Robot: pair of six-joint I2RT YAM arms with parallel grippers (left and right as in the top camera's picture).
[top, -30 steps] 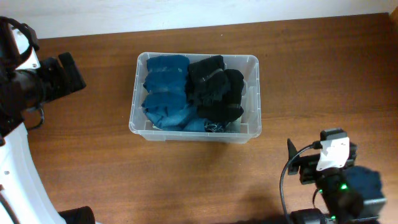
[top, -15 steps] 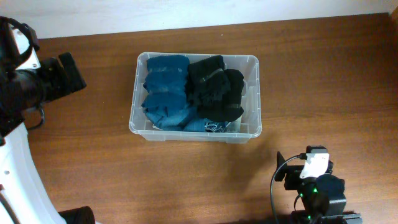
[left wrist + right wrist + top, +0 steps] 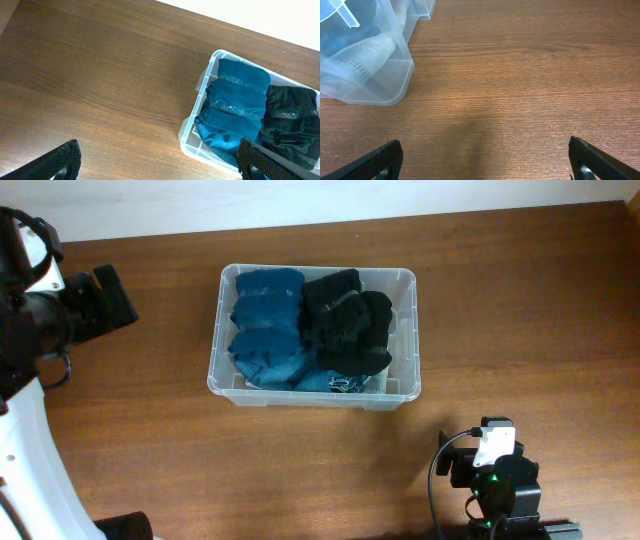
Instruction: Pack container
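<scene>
Container (image 3: 315,394) — clear plastic, rectangular, rolled rim, upright near the middle of the brown wooden tabletop (image 3: 520,310).

Well to the left of the container, left arm (image 3: 70,315), dark and bulky, above the tabletop's edge. At its end, left claw (image 3: 157,152) spread wide, two black fingers (image 3: 62,160) in the bottom corners of the wrist view. Bare wood and the container's near-left corner between them, nothing held. Container (image 3: 192,137) on the right side of that view, apart from the claw.

Inside the container, left half: folded blue cloths (image 3: 265,330), packed from back wall to front. Right half: black cloths (image 3: 345,325), bunched up and touching the blue ones. By the front wall, a small dark patterned piece (image 3: 345,385), kind hard to tell. Along the right wall, a narrow strip of see-through floor.

Toward the near side and to the right of the container, well apart from it, right arm (image 3: 505,500), with a white block (image 3: 497,442) and a green light (image 3: 489,487) on top. At its end, right claw (image 3: 482,152) — likewise wide open and empty, fingers (image 3: 592,160) in the bottom corners of its wrist view, bare wood between. Rounded corner of the container (image 3: 375,75) at upper left of that view, clear of the fingers, pale cloth blurred through the wall.
</scene>
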